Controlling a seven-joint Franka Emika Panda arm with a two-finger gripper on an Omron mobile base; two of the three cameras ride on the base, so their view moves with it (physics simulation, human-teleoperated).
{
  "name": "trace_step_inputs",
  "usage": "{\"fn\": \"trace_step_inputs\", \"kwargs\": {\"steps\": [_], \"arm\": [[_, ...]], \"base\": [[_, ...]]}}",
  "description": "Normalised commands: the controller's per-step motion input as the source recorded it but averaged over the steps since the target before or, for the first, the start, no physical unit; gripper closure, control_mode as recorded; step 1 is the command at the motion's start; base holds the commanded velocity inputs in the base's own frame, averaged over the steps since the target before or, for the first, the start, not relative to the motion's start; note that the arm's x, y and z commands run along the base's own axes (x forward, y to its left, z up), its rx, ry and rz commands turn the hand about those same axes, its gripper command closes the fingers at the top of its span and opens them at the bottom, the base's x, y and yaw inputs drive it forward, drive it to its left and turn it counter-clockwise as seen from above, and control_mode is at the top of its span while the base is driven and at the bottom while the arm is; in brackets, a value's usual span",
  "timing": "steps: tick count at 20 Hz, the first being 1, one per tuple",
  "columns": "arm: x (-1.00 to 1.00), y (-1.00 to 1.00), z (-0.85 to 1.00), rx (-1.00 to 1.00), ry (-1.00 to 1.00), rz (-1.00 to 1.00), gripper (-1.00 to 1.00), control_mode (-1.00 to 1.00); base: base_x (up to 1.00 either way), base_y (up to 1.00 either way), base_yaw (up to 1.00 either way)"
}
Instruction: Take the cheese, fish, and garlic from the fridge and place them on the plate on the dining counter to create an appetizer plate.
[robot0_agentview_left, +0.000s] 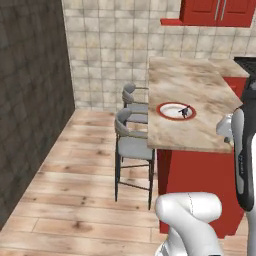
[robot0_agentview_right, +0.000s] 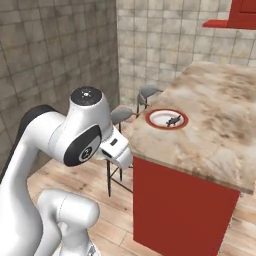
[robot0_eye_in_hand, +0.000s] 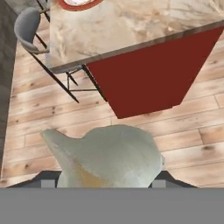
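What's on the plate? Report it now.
The plate on the dining counter holds one small dark grey item, probably the fish. Its white centre otherwise looks bare; nothing covers it.

Glossy white rounded arm (robot0_agentview_right: 60, 145), dark grey joint bands, round grey-capped joint, black forearm panel
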Motion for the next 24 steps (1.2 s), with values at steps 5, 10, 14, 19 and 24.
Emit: {"fn": "trace_step_inputs", "kwargs": {"steps": [5, 10, 14, 19, 24], "arm": [[0.0, 0.0, 0.0, 0.0, 0.0, 0.0, 1.0, 1.0], [0.0, 0.0, 0.0, 0.0, 0.0, 0.0, 1.0, 1.0], [0.15, 0.05, 0.0, 0.0, 0.0, -0.01, 1.0, -1.0], [0.78, 0.29, 0.04, 0.0, 0.0, 0.0, 1.0, -1.0], [1.0, 0.21, -0.02, -0.01, 0.05, 0.0, 1.0, -1.0]], "base": [[0.9, 0.17, -0.15], [0.89, 0.0, -0.13], [0.56, 0.03, -0.06], [0.0, 0.0, 0.0], [0.0, 0.0, 0.0]]}}
